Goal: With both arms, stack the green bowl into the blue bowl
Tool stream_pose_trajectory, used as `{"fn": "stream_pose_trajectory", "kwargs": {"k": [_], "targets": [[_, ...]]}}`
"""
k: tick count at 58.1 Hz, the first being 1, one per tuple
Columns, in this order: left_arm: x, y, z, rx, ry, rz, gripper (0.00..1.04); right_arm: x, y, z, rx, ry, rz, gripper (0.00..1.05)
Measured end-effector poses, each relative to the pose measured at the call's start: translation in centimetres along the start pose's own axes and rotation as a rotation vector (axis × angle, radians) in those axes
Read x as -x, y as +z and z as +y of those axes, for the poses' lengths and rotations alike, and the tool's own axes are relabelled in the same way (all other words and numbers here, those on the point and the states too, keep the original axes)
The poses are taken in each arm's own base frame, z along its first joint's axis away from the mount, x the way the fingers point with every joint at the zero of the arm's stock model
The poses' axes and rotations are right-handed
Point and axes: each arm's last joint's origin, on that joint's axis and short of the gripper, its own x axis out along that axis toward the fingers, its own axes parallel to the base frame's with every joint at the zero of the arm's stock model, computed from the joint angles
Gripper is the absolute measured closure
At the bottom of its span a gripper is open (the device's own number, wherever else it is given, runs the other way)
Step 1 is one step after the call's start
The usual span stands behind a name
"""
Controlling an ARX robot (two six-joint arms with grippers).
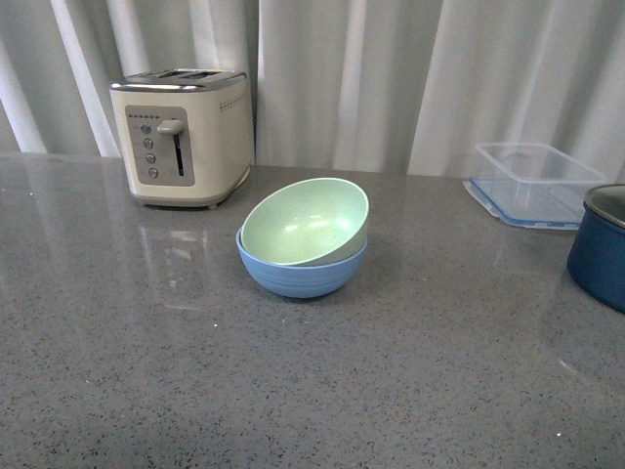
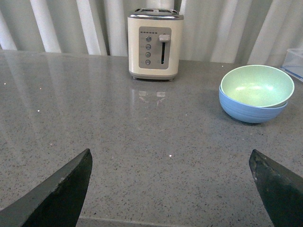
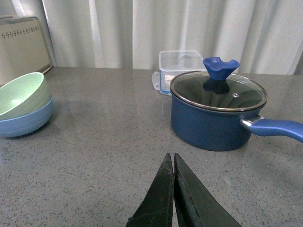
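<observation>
The green bowl [image 1: 305,222] is found seated inside the blue bowl [image 1: 303,271] on the grey counter [image 1: 293,391], so the stacking is judged done, or very nearly so. One defect is noted: the green bowl is not nested level. Its rim is raised on the far side and dipped toward the robot, so its mouth is turned up and toward the camera, while the blue bowl beneath sits flat with its mouth up. Being round, neither bowl has a long axis; only this tilt can be reported.

Neither bowl is held. The left gripper [image 2: 170,189] is seen with its jaws spread wide and nothing between them — the stack lies ahead of it and off toward its right-hand finger [image 2: 279,189], well apart. The right gripper [image 3: 173,189] is seen with its fingers pressed together on nothing — the stack lies ahead and far to its left, with the navy pot [image 3: 215,116] ahead on the other side.

What is left, if anything, is judged to be settling the green bowl level.
</observation>
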Motion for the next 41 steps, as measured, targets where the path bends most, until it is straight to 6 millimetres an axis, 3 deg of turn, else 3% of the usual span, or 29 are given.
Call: {"fn": "stream_pose_trajectory", "kwargs": {"k": [41], "targets": [[0.0, 0.0, 0.0, 0.000, 0.000, 0.000, 0.07, 1.5, 0.1, 0.0, 0.000, 0.000, -0.005, 1.04]]}}
